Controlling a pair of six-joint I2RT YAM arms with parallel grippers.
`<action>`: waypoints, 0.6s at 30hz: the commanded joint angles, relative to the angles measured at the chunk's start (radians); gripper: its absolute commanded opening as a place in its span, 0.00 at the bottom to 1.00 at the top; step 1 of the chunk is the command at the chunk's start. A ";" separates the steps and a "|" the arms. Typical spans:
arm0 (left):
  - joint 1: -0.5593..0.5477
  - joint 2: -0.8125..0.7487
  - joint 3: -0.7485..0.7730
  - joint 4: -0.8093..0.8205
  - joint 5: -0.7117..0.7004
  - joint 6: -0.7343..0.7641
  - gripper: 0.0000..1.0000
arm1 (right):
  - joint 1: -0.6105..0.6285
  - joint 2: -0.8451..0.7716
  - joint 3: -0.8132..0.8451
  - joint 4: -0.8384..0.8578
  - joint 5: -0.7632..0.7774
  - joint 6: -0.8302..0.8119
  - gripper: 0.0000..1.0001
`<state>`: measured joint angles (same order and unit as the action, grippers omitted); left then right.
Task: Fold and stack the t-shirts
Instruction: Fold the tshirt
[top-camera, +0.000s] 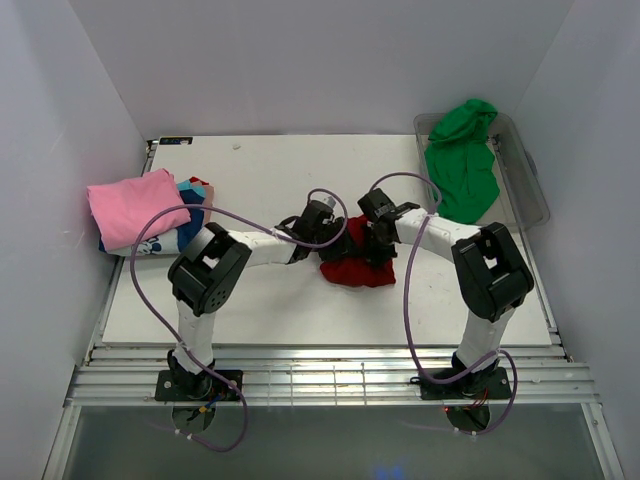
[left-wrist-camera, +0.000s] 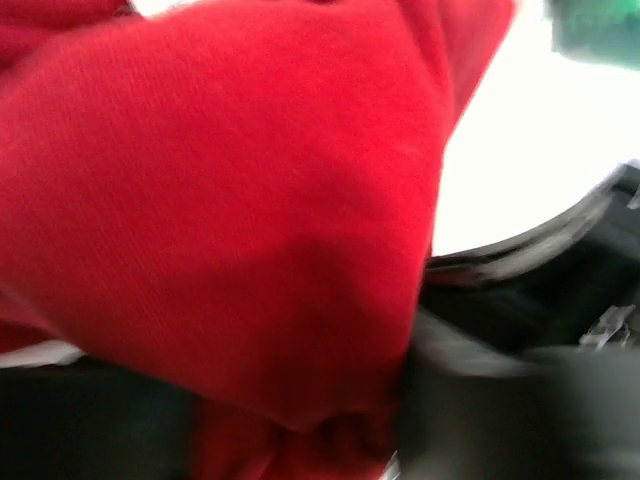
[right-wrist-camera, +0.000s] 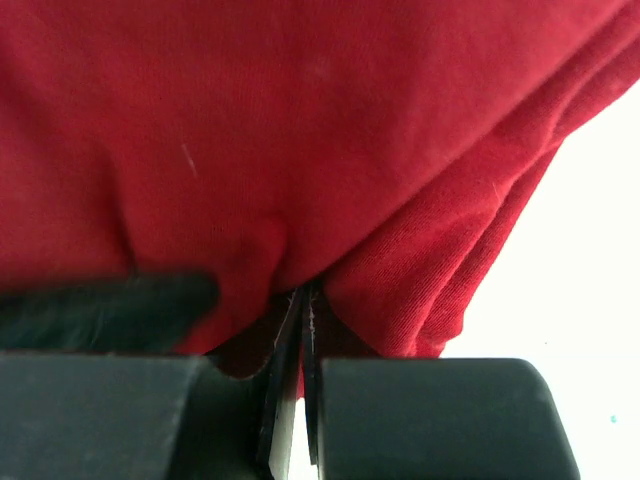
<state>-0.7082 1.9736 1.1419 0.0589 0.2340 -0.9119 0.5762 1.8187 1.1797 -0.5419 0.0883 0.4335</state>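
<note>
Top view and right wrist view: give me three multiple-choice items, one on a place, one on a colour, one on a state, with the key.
1. Where does the green t-shirt lie?
A) in the clear tub
B) on an arm's base
C) flat at the near edge

2. What colour tops the pile on the left?
A) peach
B) pink
C) green

3. How do the right gripper's jaws stand?
A) wide open
B) shut on the red t-shirt
C) out of view

Key:
1 A, it is draped in the tub at far right.
2 B, the pink t-shirt lies uppermost.
3 B, the wrist view shows red cloth pinched between closed jaws.
</note>
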 joint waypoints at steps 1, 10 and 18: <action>-0.030 0.077 -0.028 -0.177 0.007 0.005 0.49 | 0.030 0.010 -0.054 0.016 -0.038 0.028 0.08; 0.013 -0.048 -0.010 -0.381 -0.159 0.117 0.00 | 0.031 -0.047 -0.078 0.007 -0.016 0.031 0.12; 0.185 -0.274 0.082 -0.642 -0.298 0.294 0.00 | 0.033 -0.145 -0.037 -0.056 0.007 0.010 0.21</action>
<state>-0.6075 1.8206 1.1614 -0.3901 0.0540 -0.7353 0.6090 1.7401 1.1275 -0.5430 0.0814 0.4561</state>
